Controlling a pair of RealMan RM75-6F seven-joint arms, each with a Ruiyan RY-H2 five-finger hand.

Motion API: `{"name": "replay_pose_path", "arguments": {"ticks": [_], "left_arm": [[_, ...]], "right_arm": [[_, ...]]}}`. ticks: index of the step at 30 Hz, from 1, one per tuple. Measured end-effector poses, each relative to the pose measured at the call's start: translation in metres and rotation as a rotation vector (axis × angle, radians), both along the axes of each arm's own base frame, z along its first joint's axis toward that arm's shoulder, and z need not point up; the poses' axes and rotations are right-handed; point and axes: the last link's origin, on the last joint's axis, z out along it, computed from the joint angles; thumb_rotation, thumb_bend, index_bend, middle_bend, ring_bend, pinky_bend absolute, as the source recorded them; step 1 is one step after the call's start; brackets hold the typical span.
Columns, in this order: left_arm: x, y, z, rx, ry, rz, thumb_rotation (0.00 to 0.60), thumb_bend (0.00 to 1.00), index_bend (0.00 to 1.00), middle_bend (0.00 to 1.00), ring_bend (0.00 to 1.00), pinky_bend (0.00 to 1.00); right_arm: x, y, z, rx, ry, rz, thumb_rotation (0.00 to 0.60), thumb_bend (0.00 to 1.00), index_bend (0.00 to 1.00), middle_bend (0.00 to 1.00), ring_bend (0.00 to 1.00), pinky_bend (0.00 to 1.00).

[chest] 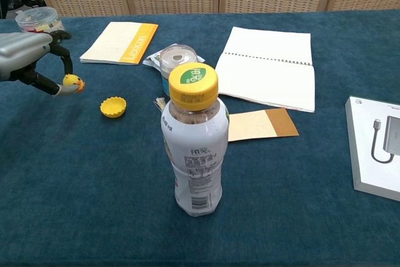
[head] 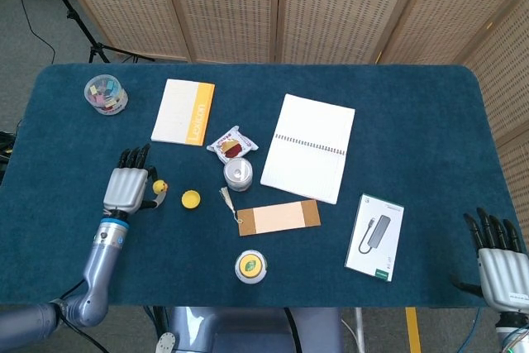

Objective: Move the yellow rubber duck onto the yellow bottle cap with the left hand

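Small yellow rubber duck (chest: pixel 73 81) pinched off blue table cloth; upturned yellow plastic bottle cap (chest: pixel 113 106) lying at its 4 o'clock, apart.
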Motion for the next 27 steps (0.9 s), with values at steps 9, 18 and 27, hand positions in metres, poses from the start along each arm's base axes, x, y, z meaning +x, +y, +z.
{"name": "replay_pose_path", "arguments": {"ticks": [9, 18, 27], "left_arm": [[0.028, 0.001, -0.016, -0.03, -0.026, -0.044, 0.412, 0.31, 0.54, 0.0, 0.0, 0.0], [0.044, -0.001, -0.025, -0.048, -0.035, -0.067, 0.412, 0.32, 0.54, 0.0, 0.0, 0.0], [0.046, -0.006, -0.034, -0.073, -0.014, -0.07, 0.412, 0.31, 0.54, 0.0, 0.0, 0.0]], "right_arm": [[-0.003, -0.002, 0.002, -0.005, -0.012, -0.009, 0.6, 0.0, 0.0, 0.0, 0.0, 0.0], [-0.002, -0.002, 0.004, -0.007, -0.017, -0.008, 0.6, 0.0, 0.0, 0.0, 0.0, 0.0], [-0.002, -0.001, 0.005, -0.011, -0.02, -0.006, 0.6, 0.0, 0.0, 0.0, 0.0, 0.0]]}}
